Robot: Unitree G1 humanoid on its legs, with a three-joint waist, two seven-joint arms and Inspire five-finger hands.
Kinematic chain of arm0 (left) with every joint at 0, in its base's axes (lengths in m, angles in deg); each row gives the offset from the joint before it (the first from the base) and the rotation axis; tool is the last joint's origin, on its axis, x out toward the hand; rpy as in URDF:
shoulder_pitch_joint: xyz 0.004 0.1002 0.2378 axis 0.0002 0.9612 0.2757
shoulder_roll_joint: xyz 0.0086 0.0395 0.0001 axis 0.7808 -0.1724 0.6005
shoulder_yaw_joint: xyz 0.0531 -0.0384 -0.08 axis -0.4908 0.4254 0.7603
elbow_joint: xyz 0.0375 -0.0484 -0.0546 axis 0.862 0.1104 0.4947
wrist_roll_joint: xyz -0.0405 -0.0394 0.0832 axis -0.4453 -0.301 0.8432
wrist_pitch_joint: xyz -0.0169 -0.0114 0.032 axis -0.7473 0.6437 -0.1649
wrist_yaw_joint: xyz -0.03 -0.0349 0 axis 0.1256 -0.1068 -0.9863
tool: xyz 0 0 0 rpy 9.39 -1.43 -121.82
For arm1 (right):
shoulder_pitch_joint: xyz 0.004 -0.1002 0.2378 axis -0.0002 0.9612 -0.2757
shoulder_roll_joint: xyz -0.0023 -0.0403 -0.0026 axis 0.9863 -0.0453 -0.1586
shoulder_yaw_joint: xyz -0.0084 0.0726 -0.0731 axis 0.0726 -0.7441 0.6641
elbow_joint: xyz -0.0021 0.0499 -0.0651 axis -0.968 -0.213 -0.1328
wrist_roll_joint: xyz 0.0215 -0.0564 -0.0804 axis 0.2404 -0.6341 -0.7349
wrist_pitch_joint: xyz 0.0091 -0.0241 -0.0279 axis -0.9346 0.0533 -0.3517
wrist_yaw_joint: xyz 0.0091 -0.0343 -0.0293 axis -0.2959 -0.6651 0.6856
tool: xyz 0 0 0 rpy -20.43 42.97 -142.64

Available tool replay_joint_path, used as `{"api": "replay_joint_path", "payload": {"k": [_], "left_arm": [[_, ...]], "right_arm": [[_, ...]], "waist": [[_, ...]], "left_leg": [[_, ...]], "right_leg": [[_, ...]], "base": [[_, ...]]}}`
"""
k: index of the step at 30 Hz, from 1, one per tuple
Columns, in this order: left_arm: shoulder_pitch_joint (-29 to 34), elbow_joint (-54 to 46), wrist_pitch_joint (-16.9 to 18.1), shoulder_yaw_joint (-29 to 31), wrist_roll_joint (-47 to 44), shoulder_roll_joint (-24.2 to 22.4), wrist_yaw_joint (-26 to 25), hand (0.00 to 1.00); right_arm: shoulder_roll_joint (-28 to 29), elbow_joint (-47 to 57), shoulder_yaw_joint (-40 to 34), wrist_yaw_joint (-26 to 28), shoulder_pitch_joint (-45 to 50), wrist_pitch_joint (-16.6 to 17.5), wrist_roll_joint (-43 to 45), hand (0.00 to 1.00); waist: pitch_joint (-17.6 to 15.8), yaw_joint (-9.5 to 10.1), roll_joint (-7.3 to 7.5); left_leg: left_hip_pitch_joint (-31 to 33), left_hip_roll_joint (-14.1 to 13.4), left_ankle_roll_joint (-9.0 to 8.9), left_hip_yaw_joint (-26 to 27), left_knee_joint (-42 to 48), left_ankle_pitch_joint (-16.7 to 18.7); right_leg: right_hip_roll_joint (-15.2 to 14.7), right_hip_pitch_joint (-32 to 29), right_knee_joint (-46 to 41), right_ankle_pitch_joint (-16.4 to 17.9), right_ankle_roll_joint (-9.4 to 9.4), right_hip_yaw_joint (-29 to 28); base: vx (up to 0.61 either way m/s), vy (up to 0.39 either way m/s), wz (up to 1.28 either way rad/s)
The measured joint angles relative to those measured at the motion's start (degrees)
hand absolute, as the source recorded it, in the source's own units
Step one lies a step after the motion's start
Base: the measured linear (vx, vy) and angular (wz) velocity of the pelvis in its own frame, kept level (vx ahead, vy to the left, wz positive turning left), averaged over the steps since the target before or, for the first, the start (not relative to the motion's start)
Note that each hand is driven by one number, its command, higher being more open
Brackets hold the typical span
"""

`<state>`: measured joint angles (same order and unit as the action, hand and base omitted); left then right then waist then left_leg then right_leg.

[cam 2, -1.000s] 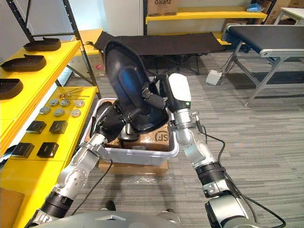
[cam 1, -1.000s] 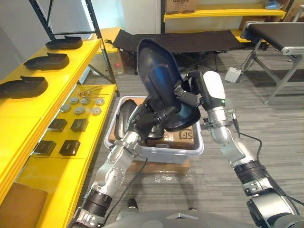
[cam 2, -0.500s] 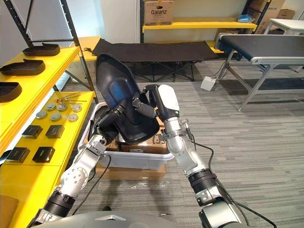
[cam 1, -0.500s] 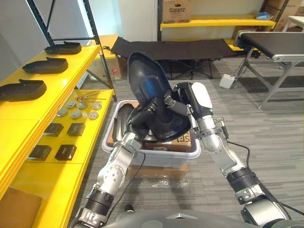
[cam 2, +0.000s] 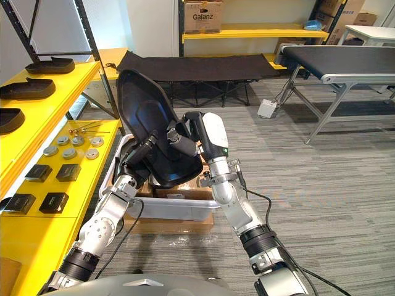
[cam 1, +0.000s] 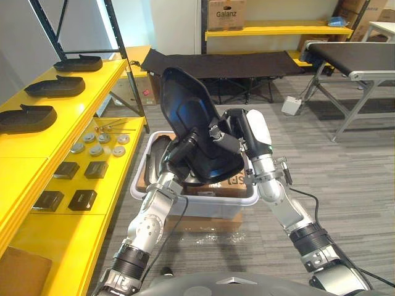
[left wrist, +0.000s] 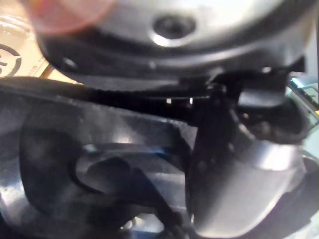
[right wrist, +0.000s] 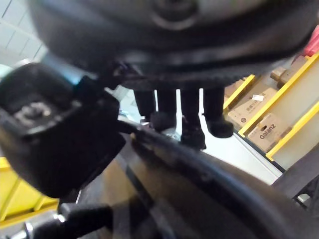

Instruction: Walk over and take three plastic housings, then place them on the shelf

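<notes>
Above the grey bin (cam 1: 197, 206), a large dark plastic housing (cam 1: 185, 103) stands tilted upright, held from both sides: the left hand (cam 1: 180, 154) curls its fingers round its lower edge, and the right hand (cam 1: 227, 129) pinches its rim between fingers and thumb

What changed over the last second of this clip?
Mostly the camera: the whole scene has shifted in view. The left hand has just closed on the black plastic housing that the right hand still grips, held up over the grey bin. Nothing was let go; the housings on the yellow shelf stayed put.
</notes>
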<state>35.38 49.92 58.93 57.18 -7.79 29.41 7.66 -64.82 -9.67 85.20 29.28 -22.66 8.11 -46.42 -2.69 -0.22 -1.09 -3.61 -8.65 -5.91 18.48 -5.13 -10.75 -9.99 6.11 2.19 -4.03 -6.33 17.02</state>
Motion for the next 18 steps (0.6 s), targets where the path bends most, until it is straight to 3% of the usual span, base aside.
{"api": "replay_joint_path", "payload": {"k": [4,8,13,18], "left_arm": [[0.01,-0.15,1.24,-0.01,6.34,-0.06,-0.04,0.00],[2.30,-4.97,2.46,0.05,19.85,-0.29,-2.19,0.00],[5.17,-8.28,8.55,5.07,38.12,-0.79,-8.41,0.00],[8.88,-9.74,14.61,12.58,51.68,-0.55,-15.09,0.00]], "right_arm": [[1.02,1.57,-0.17,2.62,2.44,-2.13,7.98,1.00],[1.75,6.83,-2.04,6.17,8.58,-4.04,21.56,1.00],[2.23,9.84,-8.82,14.86,12.97,-3.91,38.59,1.00],[2.26,10.64,-14.32,20.88,15.22,-2.95,45.76,1.00]], "waist": [[0.05,0.07,0.09],[0.05,0.17,0.10],[0.05,-0.28,0.09],[0.02,-0.14,0.14]], "left_leg": [[0.02,0.01,-0.04,-0.04,0.00,0.04],[0.11,0.02,-0.22,-0.09,-0.01,0.26],[0.11,-0.11,-0.37,0.09,-0.01,0.38],[0.14,-0.12,-0.30,0.35,-0.01,0.64]], "right_leg": [[-0.03,0.02,-0.01,0.03,0.04,0.02],[-0.03,0.00,0.03,0.12,0.11,0.06],[0.13,-0.08,0.06,0.13,0.12,-0.11],[0.12,-0.28,0.21,0.18,0.15,-0.39]], "base": [[0.00,0.000,0.00],[0.00,0.000,0.00],[0.00,0.000,-0.01],[0.00,0.000,-0.02]]}}
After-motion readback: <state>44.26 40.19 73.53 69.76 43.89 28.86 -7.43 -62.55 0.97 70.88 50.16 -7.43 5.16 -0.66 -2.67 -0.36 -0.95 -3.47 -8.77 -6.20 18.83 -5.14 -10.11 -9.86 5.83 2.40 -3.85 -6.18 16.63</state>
